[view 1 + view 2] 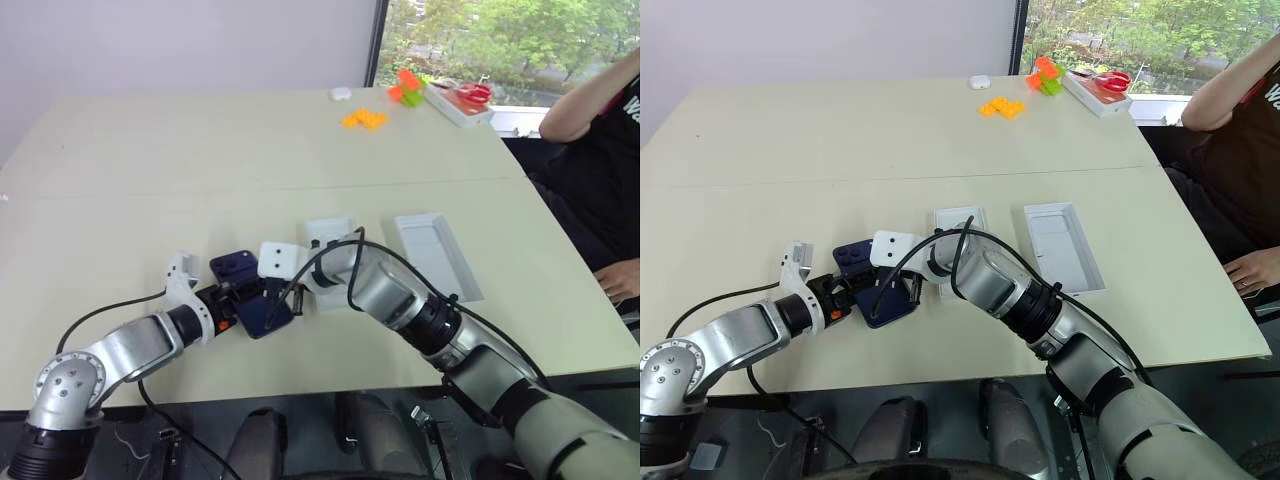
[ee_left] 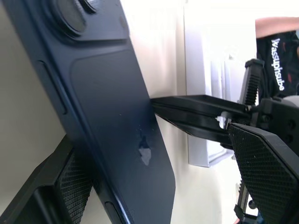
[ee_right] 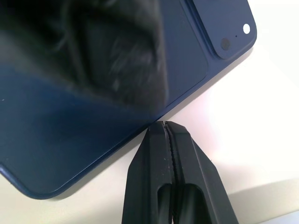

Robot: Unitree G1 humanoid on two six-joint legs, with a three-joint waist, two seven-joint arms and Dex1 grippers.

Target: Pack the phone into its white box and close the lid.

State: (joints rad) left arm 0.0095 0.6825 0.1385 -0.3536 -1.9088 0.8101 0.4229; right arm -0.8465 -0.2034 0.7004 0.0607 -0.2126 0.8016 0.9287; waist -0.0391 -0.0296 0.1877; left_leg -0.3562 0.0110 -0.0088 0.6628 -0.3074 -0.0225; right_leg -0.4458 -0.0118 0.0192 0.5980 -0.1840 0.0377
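Left eye view: one phone (image 1: 250, 292) is seen on the near counter (image 1: 150, 180) between the released left hand's (image 1: 245, 300) fingers, the clenched right hand (image 1: 285, 298) at its edge, two white trays farther right.

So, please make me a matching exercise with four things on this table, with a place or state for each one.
Things:
1. phone
2. right gripper
3. left gripper
4. orange blocks

Descriptions:
A. far side of the table, near the window
B. fingers pressed together, tip at the phone's edge
C. open, one finger on each side of the phone
D. dark blue, camera side up

Pairs: 1-D, 2-B, 3-C, 4-A
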